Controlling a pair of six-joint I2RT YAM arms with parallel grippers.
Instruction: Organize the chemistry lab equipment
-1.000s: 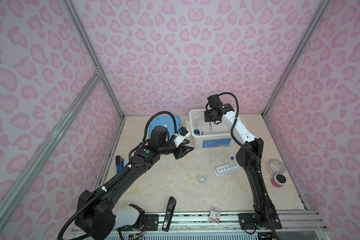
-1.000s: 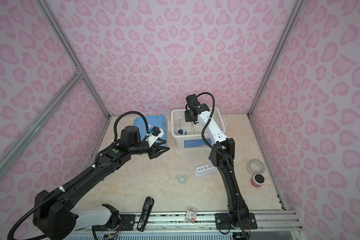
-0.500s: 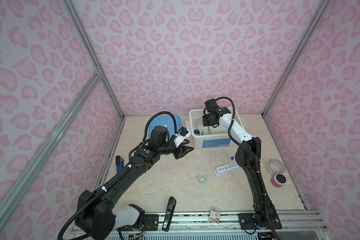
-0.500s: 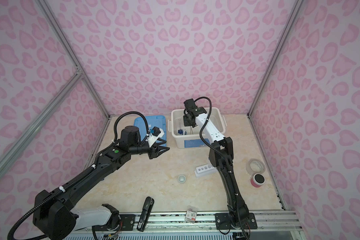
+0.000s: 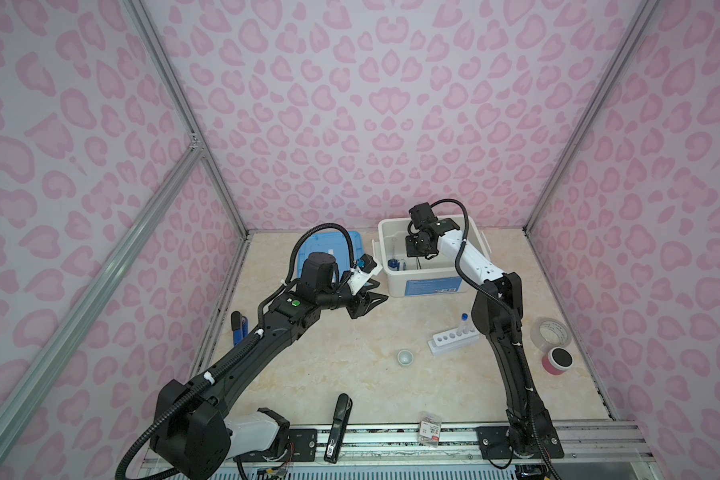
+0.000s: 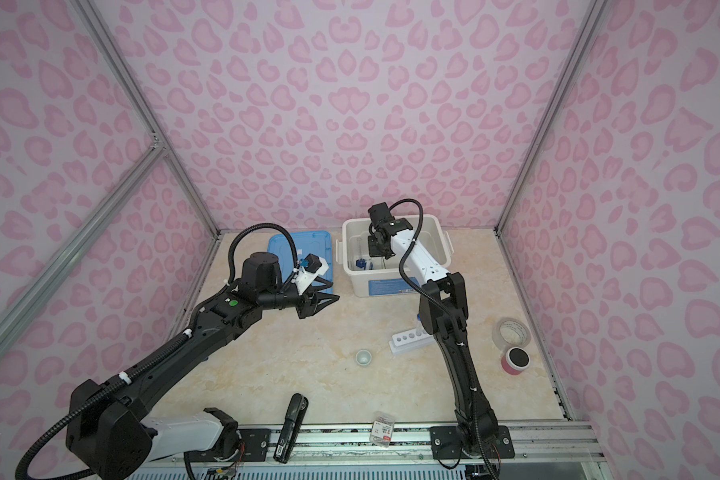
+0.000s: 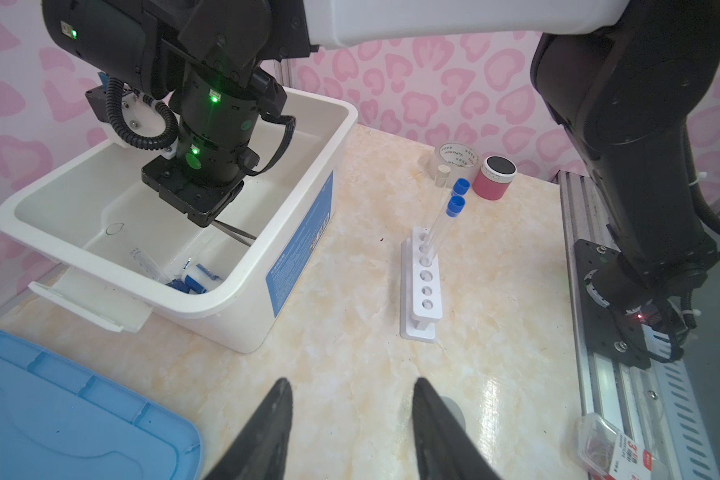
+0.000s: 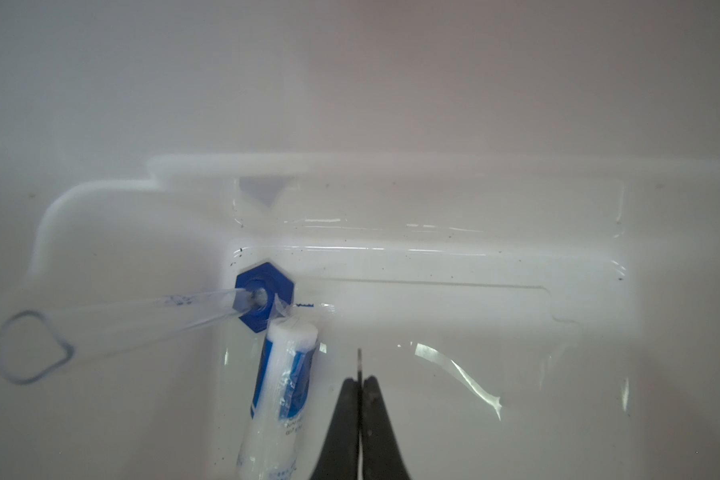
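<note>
At the front edge of the surface (image 5: 304, 374), a black stapler (image 5: 338, 417) is lying near a small staple packet (image 5: 430, 430). Further in, the tiny white cup (image 5: 405, 357) is sitting upright in the open, near the six-hole white rack (image 5: 454, 340) but apart from it. The rack is holding three clear tubes (image 7: 441, 228) in the holes at one end, two blue-capped and one pale-capped. Over by the right wall, a clear tape roll (image 5: 551, 331) and a red roll (image 5: 556, 360) are sitting just beside each other.

The left tool (image 7: 350, 384) is hovering above bare surface with its fingers spread and nothing between them, pointing toward the white bin (image 5: 427, 286). A blue lid (image 5: 329, 249) is lying flat farther back, to the left of the bin.

The right tool (image 8: 359, 380) is reaching down into the bin, fingers pressed together and pinching the metal tweezers (image 7: 235, 233), whose thin tip is sticking out past the fingertips. The blue-based cylinder (image 8: 262, 301) is resting with its base on the bin floor; whether it is standing straight or leaning, I cannot tell. The white blue-labelled bottle (image 8: 285, 386) is lying on its side, one end touching that blue base.
</note>
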